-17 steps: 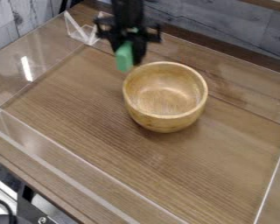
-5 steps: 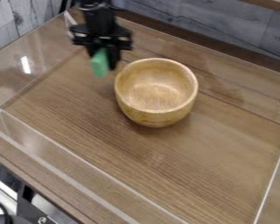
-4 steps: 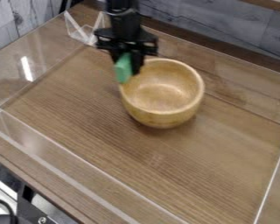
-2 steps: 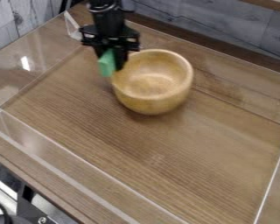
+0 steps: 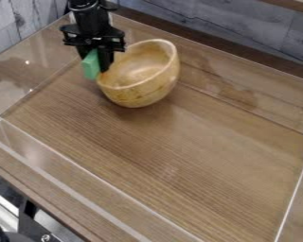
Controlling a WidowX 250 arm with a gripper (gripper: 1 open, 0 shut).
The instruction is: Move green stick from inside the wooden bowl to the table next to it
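My gripper (image 5: 91,53) points straight down at the back left of the table (image 5: 180,170). It is shut on the upper end of the green stick (image 5: 90,65), which hangs upright below the fingers. The stick's lower end is at the left outer side of the wooden bowl (image 5: 141,76), touching or nearly touching its rim. The bowl looks tipped, its left side lower than its right, and its pale inside holds nothing. I cannot tell whether the stick's tip rests on the table.
Low clear acrylic walls (image 5: 27,66) edge the tabletop, the left one close beside the gripper. A grey plank wall (image 5: 230,24) stands behind the table.
The gripper has moved left with the green stick in it. The wooden bowl has slid left and back along with it and now sits tilted.
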